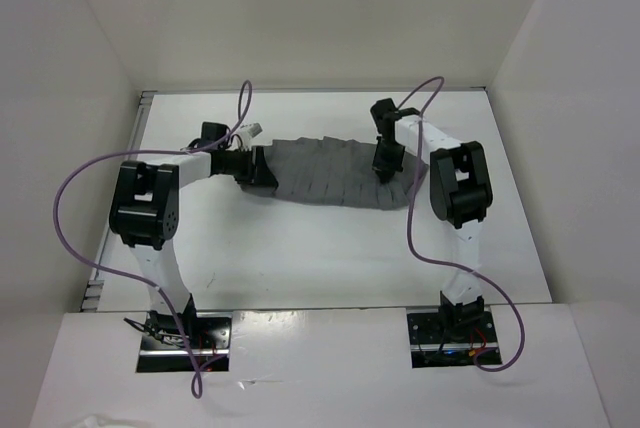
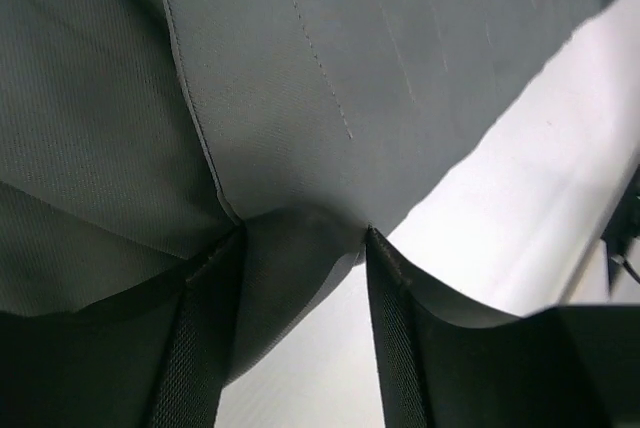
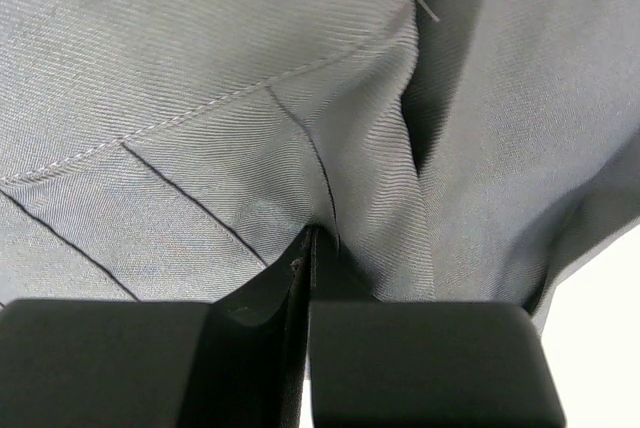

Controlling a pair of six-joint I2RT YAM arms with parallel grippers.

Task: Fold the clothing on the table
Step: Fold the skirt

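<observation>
The clothing (image 1: 330, 173) is a grey pleated garment stretched left to right across the far half of the white table (image 1: 330, 258). My left gripper (image 1: 258, 166) is at its left end. In the left wrist view this gripper (image 2: 305, 230) is open, its fingers (image 2: 400, 348) apart, with a grey fold of the clothing (image 2: 300, 68) hanging between them and the bare table (image 2: 520, 178) showing in the gap. My right gripper (image 1: 385, 163) sits at the clothing's right end. In the right wrist view the right gripper (image 3: 312, 233) is shut, pinching the stitched grey cloth (image 3: 200, 78) at its tips.
White walls (image 1: 90, 68) close in the table on the left, back and right. Purple cables (image 1: 70, 208) loop off both arms over the table's near part. Both arm bases (image 1: 185, 333) stand at the near edge.
</observation>
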